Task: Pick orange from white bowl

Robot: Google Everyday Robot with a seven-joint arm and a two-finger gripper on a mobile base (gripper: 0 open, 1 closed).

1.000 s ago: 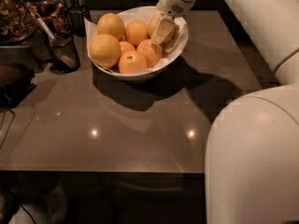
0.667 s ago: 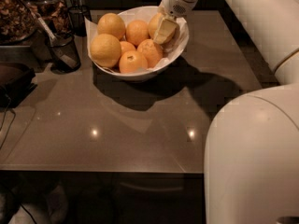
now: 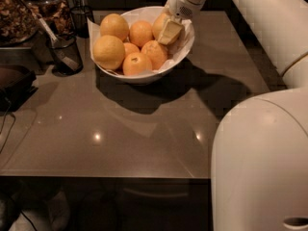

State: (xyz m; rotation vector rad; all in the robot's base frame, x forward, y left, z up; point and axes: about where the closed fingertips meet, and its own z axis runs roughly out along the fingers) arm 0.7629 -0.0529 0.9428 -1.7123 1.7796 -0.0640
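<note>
**Desk:** Location of the orange?

**Operator:** I find the orange point(image 3: 159, 25) at the right rear of the white bowl point(image 3: 140, 76), by the rim and partly covered.

**Desk:** Gripper?

**Operator:** The gripper point(image 3: 170, 32) is inside the bowl, against that orange's front. Clamped or loose, I cannot tell.

**Desk:** Surroundings?

**Operator:** Other fruits point(image 3: 109, 51) fill the bowl. It stands on the table point(image 3: 144, 138), with a mesh cup point(image 3: 65, 57) just left.

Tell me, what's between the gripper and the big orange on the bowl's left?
Smaller oranges, packed together in the camera view. The gripper is at the bowl's right side; the big orange is front left.
</note>
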